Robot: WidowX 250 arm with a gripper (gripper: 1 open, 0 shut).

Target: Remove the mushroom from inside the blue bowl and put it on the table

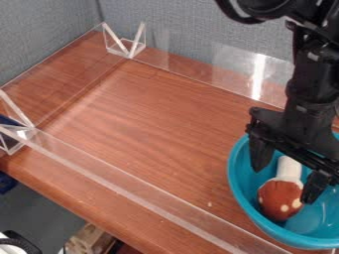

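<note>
The blue bowl (248, 201) sits at the lower right of the table (146, 119), partly cut off by the frame edge. Inside it lies the mushroom (281, 197), reddish-brown cap toward the camera, cream stem pointing up and back. My gripper (290, 175) points straight down into the bowl, open, with one black finger (261, 164) left of the stem and the other on its right. The fingers straddle the stem without visibly pressing on it.
Low clear acrylic walls edge the tabletop, with triangular clear brackets at the back corner (127, 42) and at the left (14, 133). Bare reddish wood spreads to the left of the bowl. A grey backdrop stands behind the table.
</note>
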